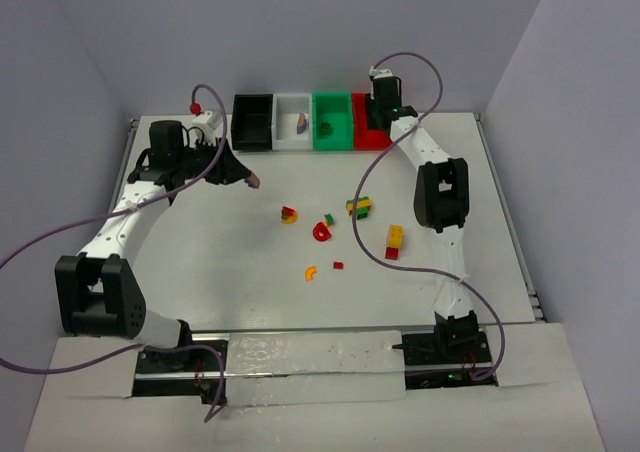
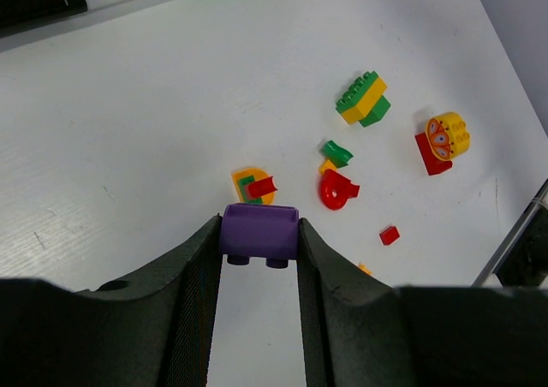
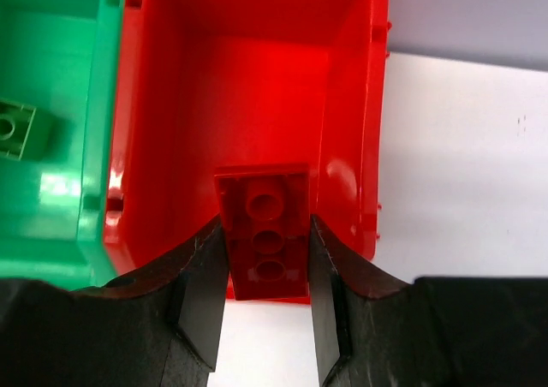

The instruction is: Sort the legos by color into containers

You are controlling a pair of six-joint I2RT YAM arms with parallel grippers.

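Note:
My left gripper (image 2: 259, 237) is shut on a purple lego (image 2: 259, 229), held above the table left of the loose pile (image 1: 248, 179). My right gripper (image 3: 267, 258) is letting go of a red lego (image 3: 265, 224) over the near wall of the red bin (image 3: 248, 70), at the right end of the row (image 1: 372, 140). The black bin (image 1: 240, 122), white bin (image 1: 290, 100) and green bin (image 1: 345, 122) stand beside it. A purple piece (image 1: 301, 122) lies in the white bin and a green brick (image 3: 17, 128) in the green one.
Loose on the table are a green-yellow stack (image 1: 359, 207), a yellow-red stack (image 1: 396, 240), a red curved piece (image 1: 322, 232), a mixed small stack (image 1: 289, 214), an orange curve (image 1: 311, 272) and a tiny red brick (image 1: 338, 266). Grey walls enclose the table.

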